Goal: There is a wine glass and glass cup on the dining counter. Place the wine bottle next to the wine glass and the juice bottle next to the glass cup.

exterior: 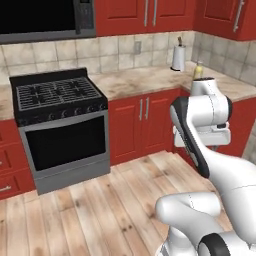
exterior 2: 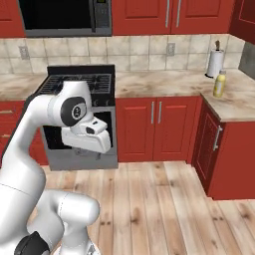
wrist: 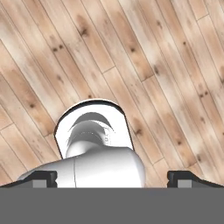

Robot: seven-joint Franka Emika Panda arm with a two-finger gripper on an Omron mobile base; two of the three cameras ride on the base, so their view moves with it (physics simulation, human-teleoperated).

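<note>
Gripper point(wrist: 112, 178) nearest cam, tucked for driving, jaws wide, nothing held, over plank floor point(wrist: 166, 65); juice bottle point(exterior 2: 219, 83) waits upper right on corner counter point(exterior 2: 234, 104), beside paper-towel roll point(exterior 2: 215, 62).

A black gas stove point(exterior: 60, 117) stands at nine o'clock, red base cabinets point(exterior: 142, 122) beside it, beige tiled wall point(exterior 2: 149, 52) at twelve, microwave point(exterior: 45, 20) above, and pale plank floor point(wrist: 144, 65) at six.
</note>
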